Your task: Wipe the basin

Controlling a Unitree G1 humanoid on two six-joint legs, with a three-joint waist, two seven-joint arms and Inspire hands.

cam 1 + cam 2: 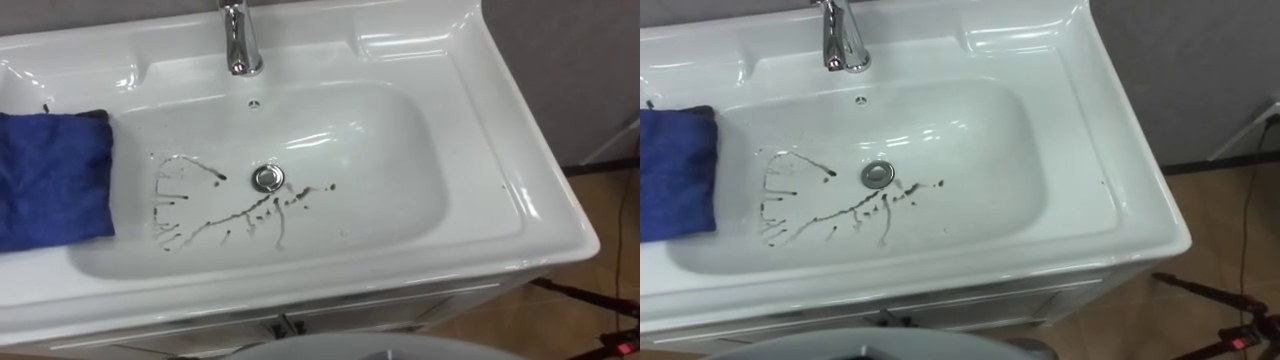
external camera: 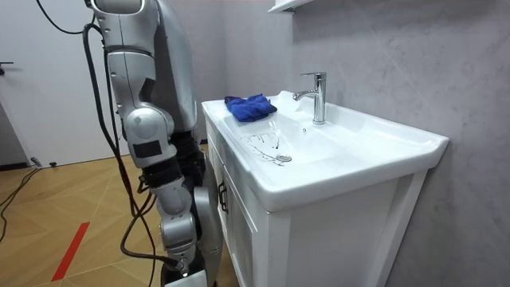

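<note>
Left eye view: we see the white ceramic basin (image 1: 400, 150) holding dark branching streaks (image 1: 240, 215) around its chrome drain (image 1: 267, 178), and a folded blue cloth (image 1: 50, 180) on its left rim. Room view, bottom left: the right hand (image 2: 185, 263) hangs low; we cannot tell its state.

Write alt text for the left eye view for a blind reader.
A white basin streaked with dark marks around its drain. A blue cloth lies over its left rim; a chrome tap stands at the back.
</note>
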